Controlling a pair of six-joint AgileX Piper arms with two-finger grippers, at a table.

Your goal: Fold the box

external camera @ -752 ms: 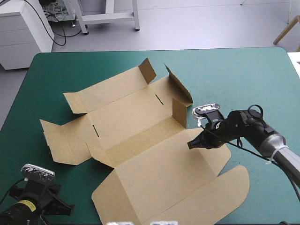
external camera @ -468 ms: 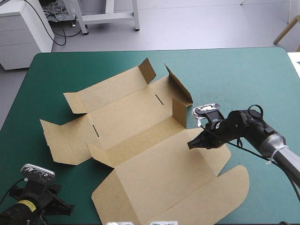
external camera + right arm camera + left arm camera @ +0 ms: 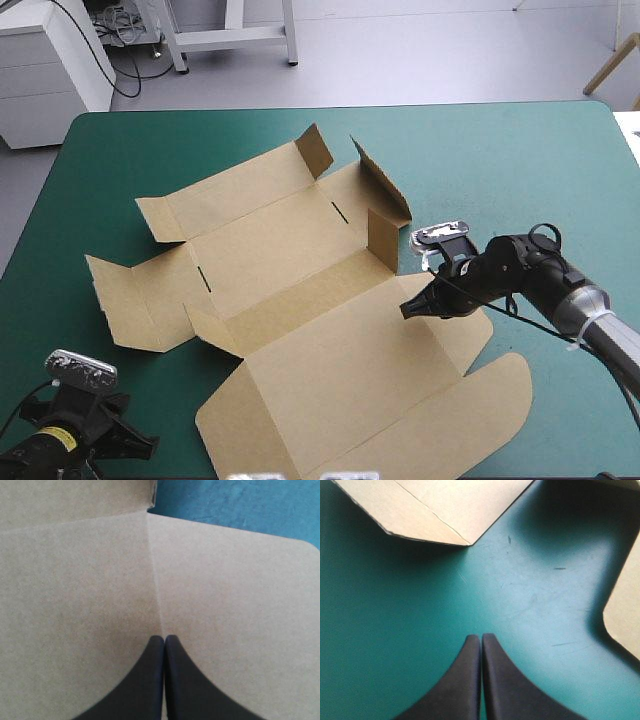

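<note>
The brown box [image 3: 300, 290] lies spread out across the middle of the table, mostly flat, with a few small flaps [image 3: 383, 238] standing up along its right side. My right gripper [image 3: 412, 307] is shut, its tip just above the board near the right edge of the large near panel. In the right wrist view the right gripper [image 3: 164, 639] sits over a crease line of the box [image 3: 90, 580]. My left gripper [image 3: 481, 639] is shut over bare teal-green cover near the table's front left corner, with box corners [image 3: 435, 510] ahead of it.
A white cabinet [image 3: 50, 65] and a metal frame [image 3: 230, 30] stand beyond the far edge. Bare teal-green cover [image 3: 520, 170] stretches along the right and far sides of the table.
</note>
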